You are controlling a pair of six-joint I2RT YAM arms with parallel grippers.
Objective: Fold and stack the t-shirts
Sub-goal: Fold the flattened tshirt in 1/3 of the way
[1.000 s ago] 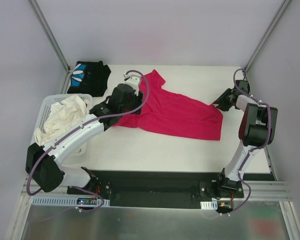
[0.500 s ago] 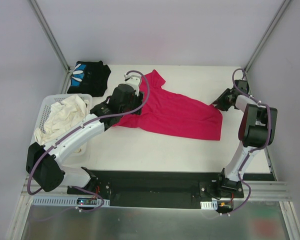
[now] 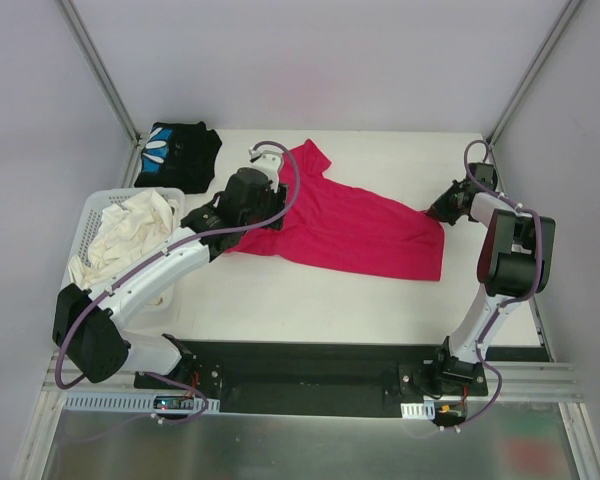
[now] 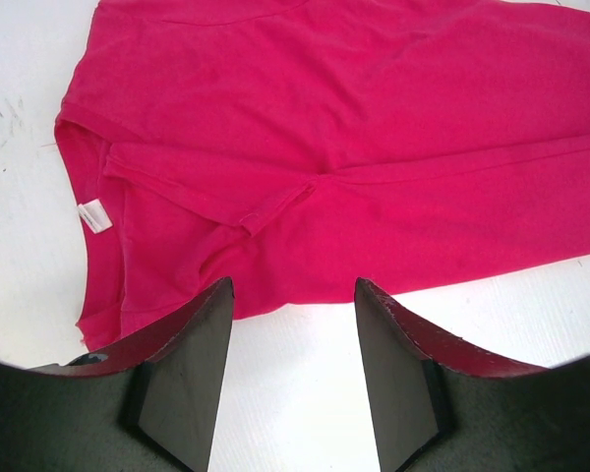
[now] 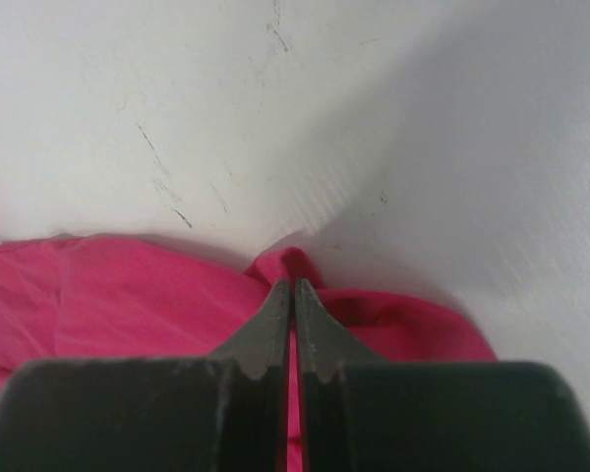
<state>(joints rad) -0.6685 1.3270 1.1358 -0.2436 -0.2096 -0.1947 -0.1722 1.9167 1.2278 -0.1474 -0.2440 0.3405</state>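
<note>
Right gripper (image 5: 293, 285): jaws, parted a second ago, now pressed together on a raised corner of the magenta t-shirt (image 3: 350, 225) | left gripper (image 4: 293, 287): unchanged, spread, above the shirt's near edge | shirt lies mid-table (image 3: 310, 300); black t-shirt (image 3: 180, 150) far-left corner.

You are pinching your right gripper (image 5: 293, 286), open a moment ago, shut on the red t-shirt (image 3: 360, 228) corner.

Left gripper (image 4: 292, 295) hovers, jaws half apart; right gripper (image 5: 293, 285), arm outstretched, is pinched closed on the shirt (image 5: 108, 295).
</note>
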